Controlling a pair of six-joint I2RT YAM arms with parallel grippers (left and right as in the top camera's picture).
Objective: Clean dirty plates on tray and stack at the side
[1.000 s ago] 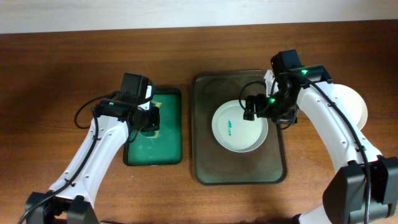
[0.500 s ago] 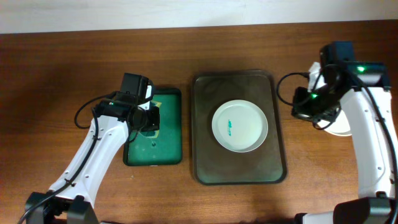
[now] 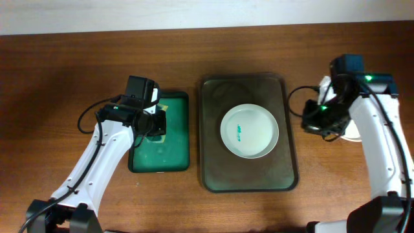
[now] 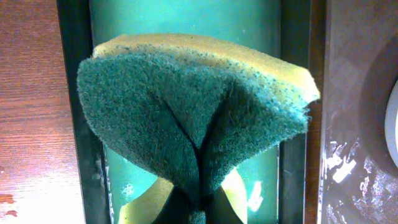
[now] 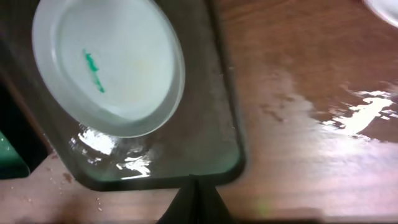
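- Smeared plate (image 3: 250,131) lies flat on the tray (image 3: 217,171), untouched.
- Likely light, stiff, slick and breakable; take it by its raised rim.
- Left jaws pinch the sponge (image 4: 193,106); right jaws are pressed together, empty, above the desk (image 3: 65,77).

A white plate (image 5: 109,65) bearing a teal smear (image 5: 93,70) lies upper left on the dark tray (image 5: 214,146), with the right gripper (image 5: 196,200) pinched together at bottom centre.
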